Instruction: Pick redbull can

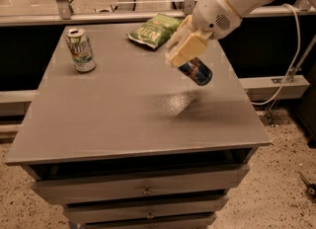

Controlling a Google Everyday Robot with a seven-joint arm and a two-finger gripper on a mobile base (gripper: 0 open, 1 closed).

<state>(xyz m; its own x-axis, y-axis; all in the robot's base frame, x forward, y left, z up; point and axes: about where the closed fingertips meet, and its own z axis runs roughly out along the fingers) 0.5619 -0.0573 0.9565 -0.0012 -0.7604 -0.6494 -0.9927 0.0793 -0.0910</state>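
Note:
The redbull can point(197, 71) is a slim blue and silver can, tilted and held in the air above the grey table point(123, 119). My gripper point(183, 53) is shut on the can's upper part, with its cream fingers point(187, 48) wrapped around it. The can's lower end sticks out to the lower right. Its shadow falls on the table just below.
A white-and-green soda can point(81, 50) stands upright at the table's far left. A green chip bag point(154, 29) lies at the far middle edge. A white cable point(291, 70) hangs to the right of the table. Drawers sit under the tabletop.

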